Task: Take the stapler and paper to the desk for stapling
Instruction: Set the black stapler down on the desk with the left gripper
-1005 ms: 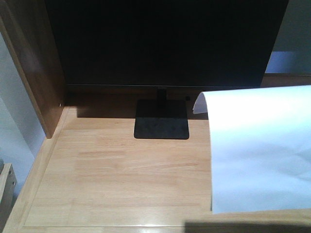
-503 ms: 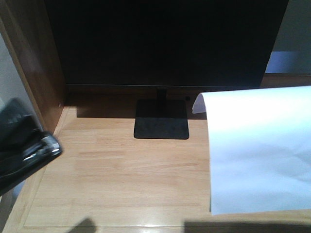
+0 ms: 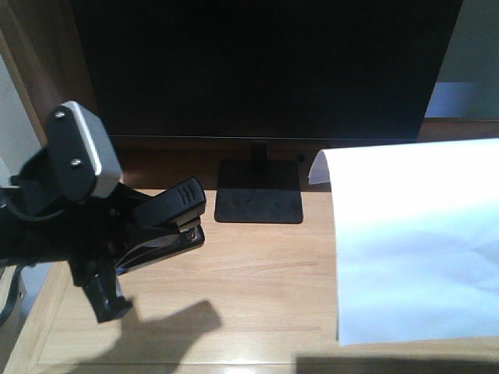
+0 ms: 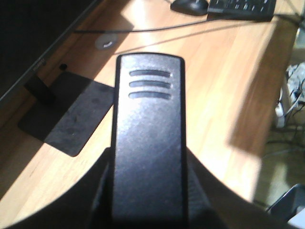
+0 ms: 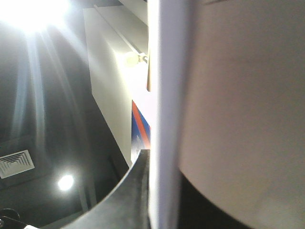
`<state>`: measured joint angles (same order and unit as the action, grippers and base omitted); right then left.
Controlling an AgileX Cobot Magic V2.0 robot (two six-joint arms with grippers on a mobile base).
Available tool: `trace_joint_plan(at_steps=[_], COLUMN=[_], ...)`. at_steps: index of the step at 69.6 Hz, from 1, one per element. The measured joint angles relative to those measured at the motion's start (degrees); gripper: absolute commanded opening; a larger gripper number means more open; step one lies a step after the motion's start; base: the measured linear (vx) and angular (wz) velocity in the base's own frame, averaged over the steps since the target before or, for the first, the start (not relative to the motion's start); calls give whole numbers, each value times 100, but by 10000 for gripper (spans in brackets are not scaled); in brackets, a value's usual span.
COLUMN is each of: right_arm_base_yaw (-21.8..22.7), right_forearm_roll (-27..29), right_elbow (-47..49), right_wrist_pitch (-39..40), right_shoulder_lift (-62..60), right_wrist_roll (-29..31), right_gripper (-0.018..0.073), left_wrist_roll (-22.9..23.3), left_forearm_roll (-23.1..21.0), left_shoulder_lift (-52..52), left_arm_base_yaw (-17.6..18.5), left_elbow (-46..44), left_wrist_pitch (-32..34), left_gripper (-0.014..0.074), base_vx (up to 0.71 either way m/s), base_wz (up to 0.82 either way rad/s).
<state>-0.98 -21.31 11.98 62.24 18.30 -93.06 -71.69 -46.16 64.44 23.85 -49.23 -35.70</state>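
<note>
Stapler clamped between the closed jaws of the left gripper, left of the monitor stand, nose toward it, well above the desk. Right of the stand, the paper hangs with 1 corner curled, its edge pinched in the right gripper. Advice: lower the stapler flat onto bare wood left of the stand, leaving room in front of the stand for the sheet.

I see a dark monitor across the back, its flat black stand base below it, in my left wrist view a black mouse just beside a keyboard, a thin cable running near them, a ceiling vent overhead
</note>
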Motion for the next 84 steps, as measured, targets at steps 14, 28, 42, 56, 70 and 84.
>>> trace_joint_plan(at_steps=[14, 28, 42, 56, 70, 84], right_arm_base_yaw=[0, 0, 0, 0, 0, 0], right_forearm_roll=[-2, -2, -2, -2, -2, -6], right_elbow=[0, 0, 0, 0, 0, 0], right_wrist_pitch=[0, 0, 0, 0, 0, 0], right_shoulder_lift=[0, 0, 0, 0, 0, 0], right_wrist_roll=[0, 0, 0, 0, 0, 0], right_gripper=[-6, -6, -6, -6, -6, -6], left_wrist_roll=[-2011, -3852, -4939, -5009, -5009, -5009], left_forearm_roll=[-830, -1585, -2243, -2363, -2427, -2451], left_shoulder_lift=[944, 2015, 2860, 3613, 4226, 4676], left_arm_base_yaw=[-623, -850, -861, -855, -801, -766], left_elbow=[0, 0, -34, -398, -809, -951], left_wrist_pitch=[-122, -561, -867, -1044, -1133, -1144], left_gripper=[-6, -6, -6, -6, -6, -6], base_vx=[0, 0, 0, 0, 0, 0], base_wz=[0, 0, 0, 0, 0, 0])
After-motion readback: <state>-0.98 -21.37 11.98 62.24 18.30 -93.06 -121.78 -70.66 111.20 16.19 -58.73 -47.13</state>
